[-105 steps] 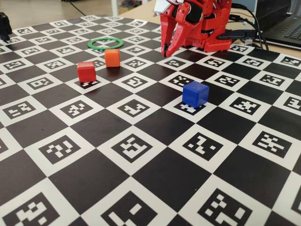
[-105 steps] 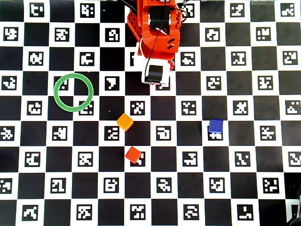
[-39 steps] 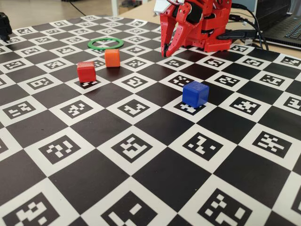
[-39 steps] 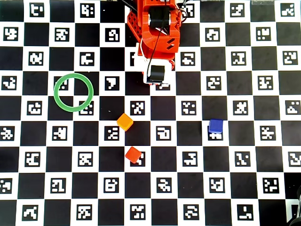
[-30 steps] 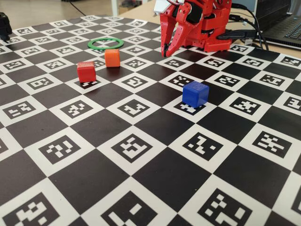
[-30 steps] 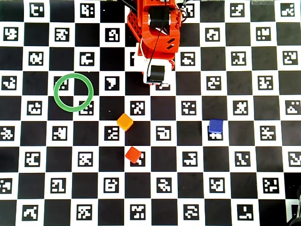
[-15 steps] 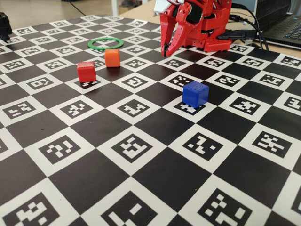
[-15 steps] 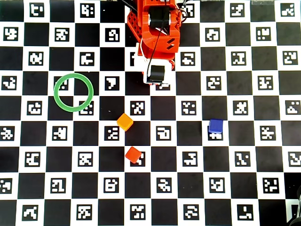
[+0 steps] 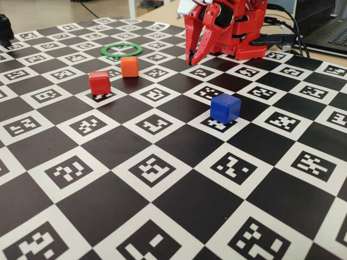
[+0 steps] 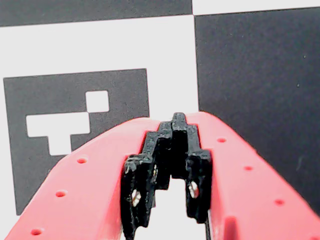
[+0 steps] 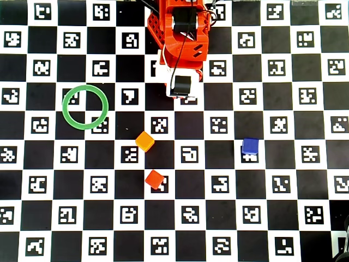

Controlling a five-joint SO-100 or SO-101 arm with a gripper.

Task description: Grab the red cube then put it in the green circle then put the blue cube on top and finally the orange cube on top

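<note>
Gripper (image 9: 191,60) closed and empty, parked near the arm's base — no step begun. Red cube (image 9: 100,82) sits on the board beside the orange cube (image 9: 129,66), apart from the green circle (image 9: 121,50); blue cube (image 9: 225,108) well away. Next, by judgement: open, reach the red cube.

So part of the tabletop (image 9: 179,216) is covered with a black-and-white checkerboard mat (image 11: 54,180), and every white square has its own little blocky black marker (image 10: 75,125) printed in it. Up close in the wrist view, one of those markers fills most of the left side. In the fixed view there's a laptop (image 9: 331,30) at the back right, with black cables (image 9: 290,27) running past it, and some small black object (image 9: 5,30) sits at the far left edge.
</note>
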